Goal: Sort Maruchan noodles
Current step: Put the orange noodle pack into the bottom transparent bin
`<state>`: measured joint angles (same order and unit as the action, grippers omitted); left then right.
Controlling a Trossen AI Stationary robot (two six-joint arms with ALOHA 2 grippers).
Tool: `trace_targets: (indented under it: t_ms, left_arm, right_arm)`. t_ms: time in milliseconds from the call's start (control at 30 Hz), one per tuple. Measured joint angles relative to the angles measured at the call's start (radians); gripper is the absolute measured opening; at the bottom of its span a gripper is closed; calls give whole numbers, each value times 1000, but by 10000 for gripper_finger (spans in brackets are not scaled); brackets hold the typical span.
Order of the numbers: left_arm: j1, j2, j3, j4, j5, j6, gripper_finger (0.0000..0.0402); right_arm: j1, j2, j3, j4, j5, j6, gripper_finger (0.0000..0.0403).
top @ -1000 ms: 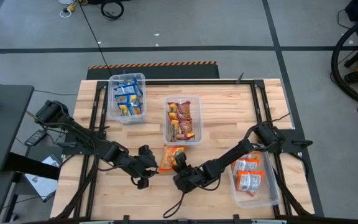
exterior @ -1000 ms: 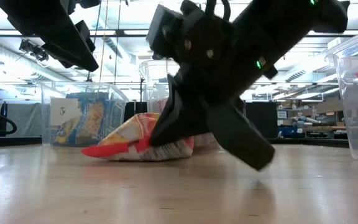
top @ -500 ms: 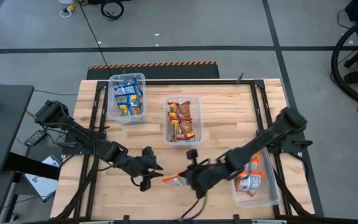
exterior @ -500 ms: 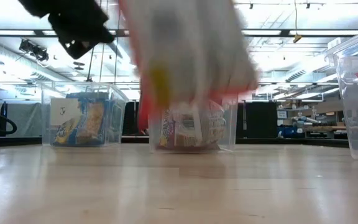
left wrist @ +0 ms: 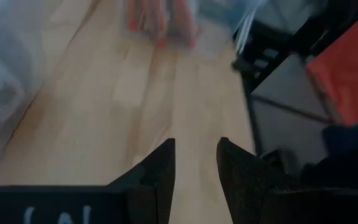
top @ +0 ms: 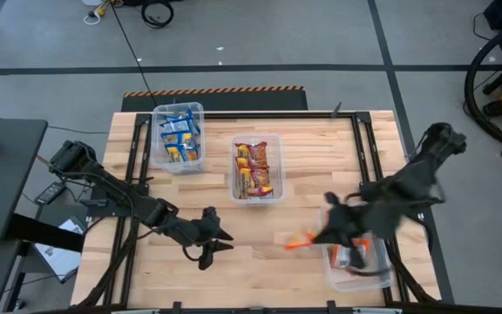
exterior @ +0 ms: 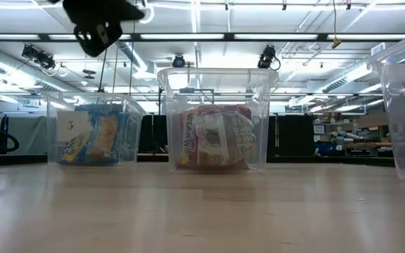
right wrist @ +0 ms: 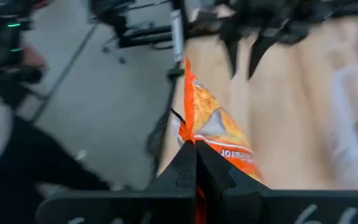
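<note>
Wooden table point(top: 303, 166) planks hold three clear bins. On the left side, the left gripper point(top: 219, 242) hangs over bare wood near the front edge. Its two fingers point(left wrist: 160, 171) sit a little way apart and hold nothing. Behind it, the left bin point(top: 179, 137) has blue-and-yellow noodle packets point(top: 178, 139) in it. In the middle, the next bin point(top: 257, 167) has dark red-and-yellow packets point(top: 254, 168). Farther right, the right gripper point(top: 314, 239) is pinched shut on one end of an orange-and-white packet point(top: 299, 242), held up in the air just beside the right bin point(top: 356, 253). That bin, by the front right corner, already has orange-and-white packets point(top: 352, 255) lying inside it.
</note>
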<state>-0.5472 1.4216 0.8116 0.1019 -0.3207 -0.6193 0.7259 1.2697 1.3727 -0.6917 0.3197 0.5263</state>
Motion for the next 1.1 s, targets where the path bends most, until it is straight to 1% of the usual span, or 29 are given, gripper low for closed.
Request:
trace_targets:
  t_ms: [67,200,300,400,500,667,733,800,933,1000,1100]
  left_arm:
    - [1,0,0,60,-3,-17,123]
    - [1,0,0,238,-67,-27,123]
    - [1,0,0,385,-131,3,123]
    - [1,0,0,488,-176,39,123]
    - [1,0,0,550,-193,61,123]
    - [1,0,0,566,-203,60,123]
    - [1,0,0,566,-203,55,123]
    - [1,0,0,566,-203,56,123]
    - [1,0,0,565,-203,60,123]
    - [1,0,0,565,-203,74,123]
    - [1,0,0,565,-203,74,123]
  right_arm:
    - [61,-42,0,-57,-2,66,3]
    - [188,-89,0,-202,-4,216,3]
    - [281,-96,0,-306,5,345,3]
    - [352,-96,-28,-336,13,470,4]
    - [408,-95,-73,-331,26,578,4]
    - [478,-95,-180,-287,56,726,4]
    - [486,-95,-220,-218,75,762,4]
    - [486,-95,-259,-144,90,763,4]
    - [483,-95,-344,-86,133,791,4]
    - [477,-95,-388,-76,126,824,4]
    - [478,-95,-451,-52,78,879,6]
